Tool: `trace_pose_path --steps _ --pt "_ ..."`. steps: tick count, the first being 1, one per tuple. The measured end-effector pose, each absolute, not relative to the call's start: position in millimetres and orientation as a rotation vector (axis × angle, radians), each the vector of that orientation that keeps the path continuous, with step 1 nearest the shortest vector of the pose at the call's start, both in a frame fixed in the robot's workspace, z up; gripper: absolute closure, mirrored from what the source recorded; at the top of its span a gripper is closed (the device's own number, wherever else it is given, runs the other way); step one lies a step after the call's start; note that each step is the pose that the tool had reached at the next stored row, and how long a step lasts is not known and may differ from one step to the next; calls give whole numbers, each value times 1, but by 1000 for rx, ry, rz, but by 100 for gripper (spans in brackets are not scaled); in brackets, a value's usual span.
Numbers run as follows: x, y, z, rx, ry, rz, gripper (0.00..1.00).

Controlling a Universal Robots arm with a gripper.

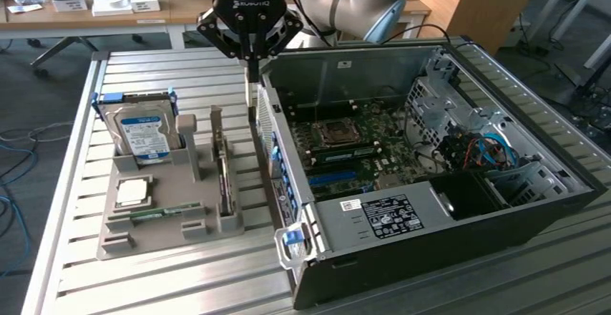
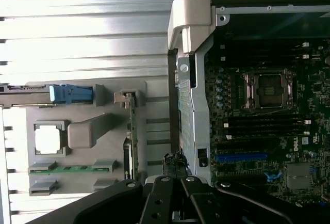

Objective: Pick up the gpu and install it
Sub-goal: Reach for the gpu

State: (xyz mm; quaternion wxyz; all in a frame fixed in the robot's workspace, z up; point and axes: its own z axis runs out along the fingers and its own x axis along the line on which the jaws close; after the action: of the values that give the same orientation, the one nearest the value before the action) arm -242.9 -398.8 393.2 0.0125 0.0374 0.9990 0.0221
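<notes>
The gpu (image 1: 222, 166) stands on edge in a slot of the grey holder (image 1: 119, 242), a thin green card between two grey posts. In the wrist view the gpu (image 2: 132, 131) is seen edge-on. My gripper (image 1: 250, 97) hangs above the narrow gap between the holder and the open computer case (image 1: 448, 218), a little to the exterior view's right of the card and apart from it. Its fingers (image 2: 174, 164) are shut together with nothing between them. Inside the case lies the motherboard (image 1: 368, 139) with a blue card slot (image 2: 240, 157).
A hard drive (image 1: 143, 132) with a blue-white label stands at the holder's back. A processor (image 1: 132, 192) lies flat and a RAM stick (image 1: 162, 213) stands on its long edge in it. The case's rear wall (image 1: 272, 150) rises close beside the holder. Desks with clutter stand behind the slatted table (image 1: 191, 279).
</notes>
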Motion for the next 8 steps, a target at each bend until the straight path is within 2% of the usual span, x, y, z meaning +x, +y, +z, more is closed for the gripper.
trace_pose_path --steps 8 --pt "-244 -399 393 117 3114 69 89"
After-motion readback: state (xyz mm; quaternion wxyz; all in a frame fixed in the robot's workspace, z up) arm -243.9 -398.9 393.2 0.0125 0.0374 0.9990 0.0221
